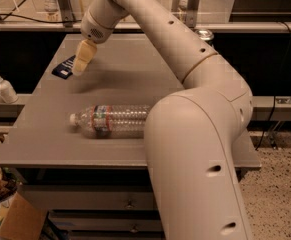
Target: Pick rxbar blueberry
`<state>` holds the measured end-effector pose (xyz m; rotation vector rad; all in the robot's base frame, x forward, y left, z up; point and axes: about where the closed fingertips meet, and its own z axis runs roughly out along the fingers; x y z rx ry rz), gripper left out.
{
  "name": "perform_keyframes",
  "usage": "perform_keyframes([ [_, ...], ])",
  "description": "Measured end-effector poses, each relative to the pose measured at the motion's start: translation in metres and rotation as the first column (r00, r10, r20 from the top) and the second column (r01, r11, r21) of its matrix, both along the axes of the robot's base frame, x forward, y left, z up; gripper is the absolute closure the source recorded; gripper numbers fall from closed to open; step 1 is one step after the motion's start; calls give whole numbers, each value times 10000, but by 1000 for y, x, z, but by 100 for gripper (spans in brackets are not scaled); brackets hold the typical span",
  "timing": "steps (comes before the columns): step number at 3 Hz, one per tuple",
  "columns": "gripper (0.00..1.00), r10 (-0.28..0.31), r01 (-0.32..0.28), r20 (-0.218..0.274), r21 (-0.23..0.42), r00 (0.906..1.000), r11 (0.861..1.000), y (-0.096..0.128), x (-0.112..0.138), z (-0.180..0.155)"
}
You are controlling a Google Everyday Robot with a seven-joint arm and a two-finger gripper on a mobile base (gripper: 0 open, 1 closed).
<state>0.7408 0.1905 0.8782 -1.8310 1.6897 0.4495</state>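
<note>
The rxbar blueberry [64, 67] is a small flat dark navy wrapper lying near the far left edge of the grey table [135, 69]. My gripper [81, 64] hangs just to the right of it and partly covers its right end, fingertips pointing down close to the table. The arm reaches in from the lower right across the table.
A clear plastic water bottle [110, 120] lies on its side in the middle of the table, partly behind my arm. A can top [204, 34] shows at the far right edge. A white pump bottle [4, 88] stands on a lower shelf at the left.
</note>
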Motion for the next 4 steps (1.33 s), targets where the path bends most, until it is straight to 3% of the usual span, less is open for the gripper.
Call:
perform_keyframes([
  [1,0,-898,897,-75,-164,9959,9958,6,-2,-17],
  [2,0,-1401,1395,-327,-203,9896,9900,14,-1,-39],
  [4,0,-1924,1972,-733,642,9786,9783,31,22,-44],
])
